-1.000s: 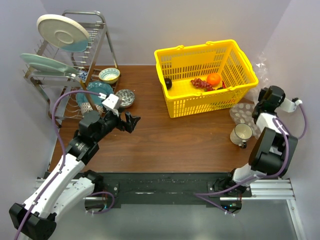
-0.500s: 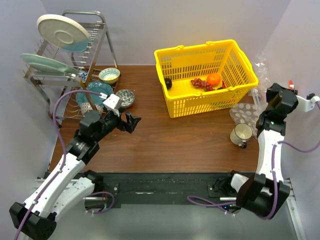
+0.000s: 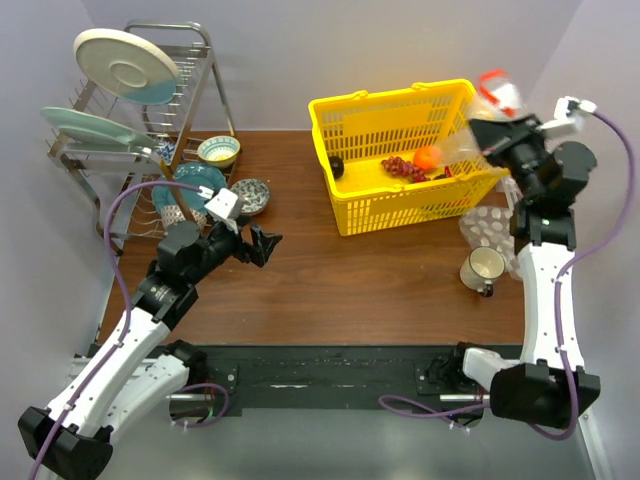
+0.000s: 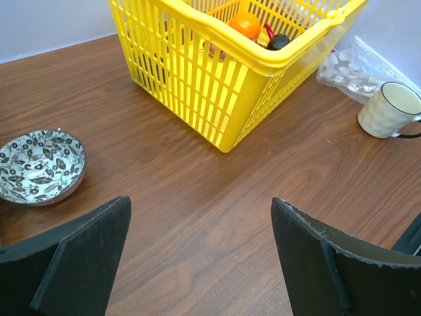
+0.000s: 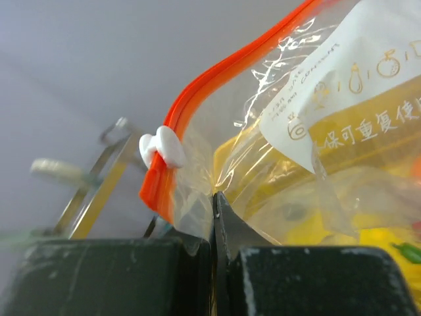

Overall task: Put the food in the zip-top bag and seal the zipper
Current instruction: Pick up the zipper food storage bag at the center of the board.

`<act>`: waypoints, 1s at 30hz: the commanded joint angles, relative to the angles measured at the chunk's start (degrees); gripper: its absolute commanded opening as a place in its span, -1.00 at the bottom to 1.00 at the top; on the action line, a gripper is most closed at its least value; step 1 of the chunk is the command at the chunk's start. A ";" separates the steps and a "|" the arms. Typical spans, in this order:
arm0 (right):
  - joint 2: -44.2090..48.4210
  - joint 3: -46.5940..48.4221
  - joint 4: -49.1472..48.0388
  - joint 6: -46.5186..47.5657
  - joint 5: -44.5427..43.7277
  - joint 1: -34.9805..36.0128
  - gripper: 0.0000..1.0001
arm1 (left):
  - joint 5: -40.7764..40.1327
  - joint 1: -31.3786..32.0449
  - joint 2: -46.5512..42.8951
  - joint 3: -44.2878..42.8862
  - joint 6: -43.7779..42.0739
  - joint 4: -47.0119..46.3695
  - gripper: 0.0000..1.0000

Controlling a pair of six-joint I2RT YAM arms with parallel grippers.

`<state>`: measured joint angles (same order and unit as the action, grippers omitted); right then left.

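The brown wood-grain bench (image 3: 330, 290) sits between pale walls (image 3: 300, 60). At its left, a wire dish rack (image 3: 190, 110) holds plates (image 3: 125, 65). The left hand (image 3: 262, 243) hovers spread wide and empty, with the slatted yellow plastic basket (image 3: 400, 205) ahead to its right. Inside the basket lie the orange (image 3: 428, 157), grapes (image 3: 400, 167) and dark round fruit (image 3: 337, 166). The right hand (image 3: 488, 128), high beside the basket, is pinched tight on the crinkly clear zip-top bag (image 5: 316, 131). The bag's red-orange zipper (image 5: 217, 79) rises just above the grip.
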<state>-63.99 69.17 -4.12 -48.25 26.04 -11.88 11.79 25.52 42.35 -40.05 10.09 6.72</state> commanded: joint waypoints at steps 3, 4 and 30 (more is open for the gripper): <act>1.76 5.02 2.63 6.15 18.50 11.44 -1.00 | -0.10 -0.29 -0.78 -1.61 0.64 -2.59 0.83; 1.76 4.23 1.84 4.67 20.17 13.44 -1.00 | -0.19 -0.38 -0.95 -1.61 0.64 -2.50 0.83; -7.11 3.52 0.95 27.67 39.87 40.26 -1.00 | -1.68 -0.38 -1.48 -1.52 0.37 -2.15 0.83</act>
<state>-71.11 69.82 -1.52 -27.05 61.04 26.50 10.92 25.52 42.00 -40.05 10.07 6.76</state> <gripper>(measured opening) 0.008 0.916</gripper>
